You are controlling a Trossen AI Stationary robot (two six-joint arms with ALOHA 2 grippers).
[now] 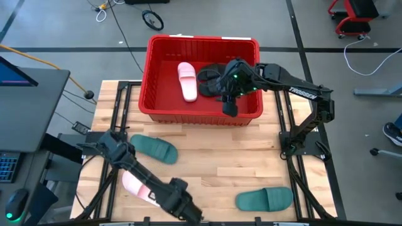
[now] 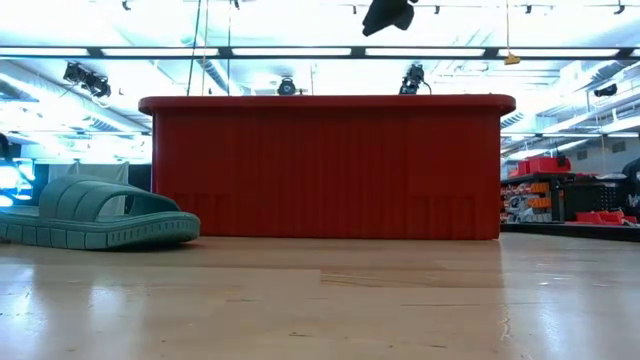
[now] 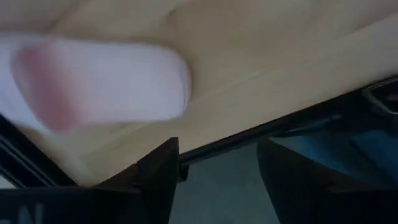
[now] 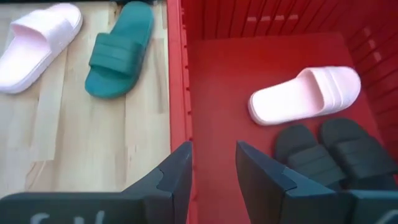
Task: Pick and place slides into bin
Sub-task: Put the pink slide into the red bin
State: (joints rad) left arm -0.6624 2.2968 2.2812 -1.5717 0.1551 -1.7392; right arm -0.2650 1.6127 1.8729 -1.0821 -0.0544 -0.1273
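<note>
Red bin [image 1: 157, 75]: holds one pink slide [image 1: 187, 81] and two black slides [image 4: 336, 152].
Table: pink slide [image 1: 133, 185] and two green slides [image 1: 154, 148].
Right gripper [image 4: 211, 163]: over bin, empty, parted.
Left gripper [image 3: 214, 168]: parted beside the table's pink slide; straddle its strap squarely before closing.

Right arm stretched forward and inward, elbow bent, right claw [image 4: 211, 165] raised, pointing down, fingers parted (small gap, nothing between). Left arm folded low toward near worktop edge, left claw [image 3: 217, 165] angled down, fingers apart, empty.
</note>
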